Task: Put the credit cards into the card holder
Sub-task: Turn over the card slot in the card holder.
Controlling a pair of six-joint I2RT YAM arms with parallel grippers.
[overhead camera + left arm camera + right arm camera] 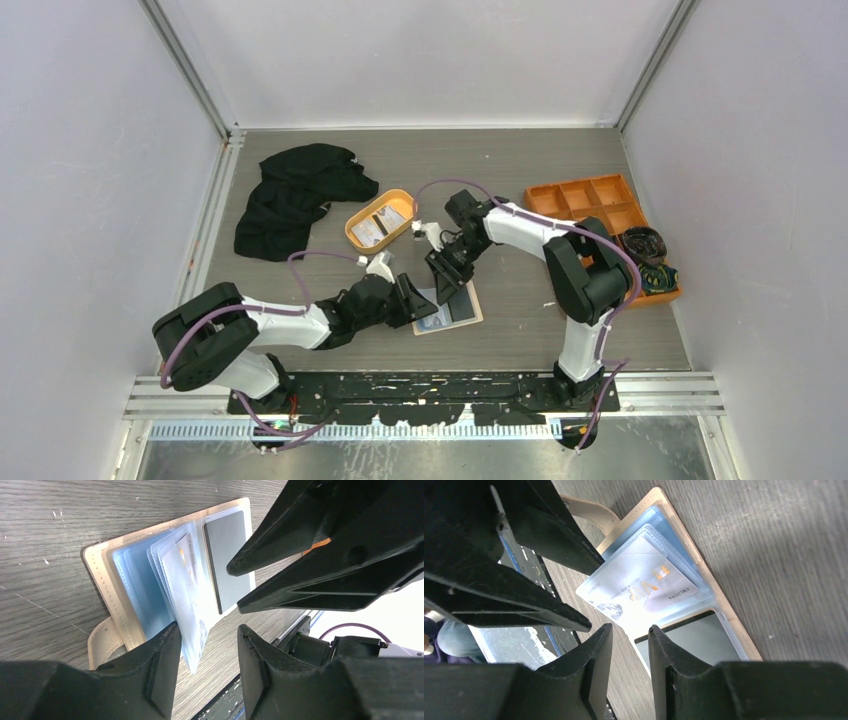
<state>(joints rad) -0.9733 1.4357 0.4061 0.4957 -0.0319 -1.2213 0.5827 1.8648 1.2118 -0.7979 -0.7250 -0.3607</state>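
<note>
Two jaw pairs, one card holder (455,306)

White-and-black arms (290,322), purple cables (450,182), matte black wedge-shaped jaws

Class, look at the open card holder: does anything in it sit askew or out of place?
Yes. The card with orange lettering lies crooked in its clear sleeve in the card holder: its edges slant against the sleeve's edges, so it seems only partly seated.
</note>
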